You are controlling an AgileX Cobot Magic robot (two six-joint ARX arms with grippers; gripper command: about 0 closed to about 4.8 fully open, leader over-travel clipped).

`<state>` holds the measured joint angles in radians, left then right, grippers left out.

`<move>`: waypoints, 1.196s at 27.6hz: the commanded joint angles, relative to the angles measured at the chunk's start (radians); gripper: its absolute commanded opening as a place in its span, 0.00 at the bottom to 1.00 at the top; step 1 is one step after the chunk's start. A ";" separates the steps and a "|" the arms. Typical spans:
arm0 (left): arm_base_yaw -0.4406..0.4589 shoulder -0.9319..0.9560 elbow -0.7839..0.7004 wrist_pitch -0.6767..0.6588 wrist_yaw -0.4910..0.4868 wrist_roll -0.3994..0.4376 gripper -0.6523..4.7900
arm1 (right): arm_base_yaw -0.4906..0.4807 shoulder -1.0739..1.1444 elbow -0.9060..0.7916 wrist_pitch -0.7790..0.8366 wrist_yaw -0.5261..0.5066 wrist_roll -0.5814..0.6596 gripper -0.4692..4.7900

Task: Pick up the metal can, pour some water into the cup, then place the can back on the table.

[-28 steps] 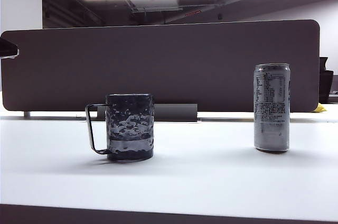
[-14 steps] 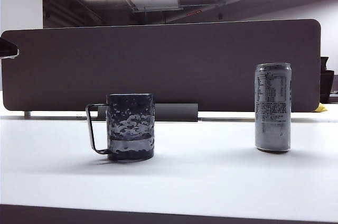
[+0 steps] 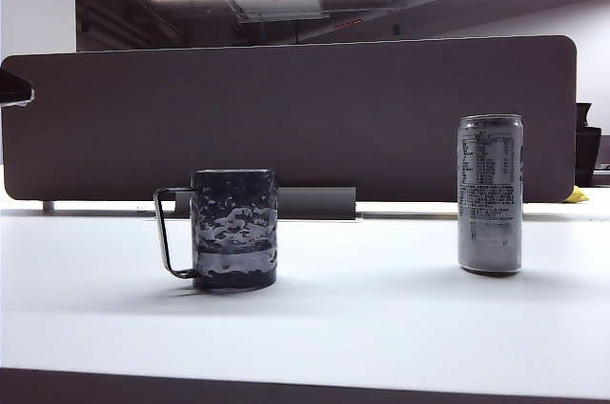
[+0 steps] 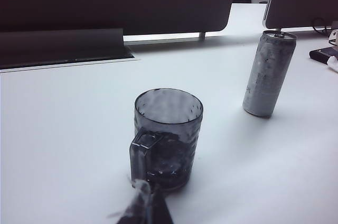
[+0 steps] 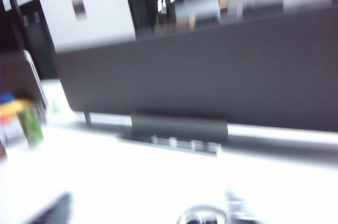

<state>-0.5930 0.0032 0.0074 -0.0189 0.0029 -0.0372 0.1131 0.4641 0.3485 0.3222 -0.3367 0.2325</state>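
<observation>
Pic's pretty motion-blurred tbh. Big dark grey divider panel [image 5: 222, 71] fills most of it, sitting on a grey foot [image 5: 177, 129] at the far side of the white table [image 5: 105, 176]. Beside the panel's end there's a green thing [image 5: 30, 123] w/ some colourful clutter. A round metallic rim [image 5: 200, 216] peeks in on the table in front of the panel, can't tell what it is.

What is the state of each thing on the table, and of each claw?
metal can: upright on the table, free of any claw.
cup: upright, handle toward the left of the exterior view; contents unclear.
left claw: low before the cup, only a blurred tip shows; shut.
right claw: open; its wrist view is blurred.
</observation>
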 commanded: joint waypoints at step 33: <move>0.002 0.001 0.001 0.012 0.000 0.003 0.11 | 0.216 1.152 0.009 1.020 0.321 -0.173 1.00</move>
<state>-0.5930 0.0029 0.0074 -0.0193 0.0029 -0.0372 0.3290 1.5963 0.3470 1.2724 -0.0193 0.0547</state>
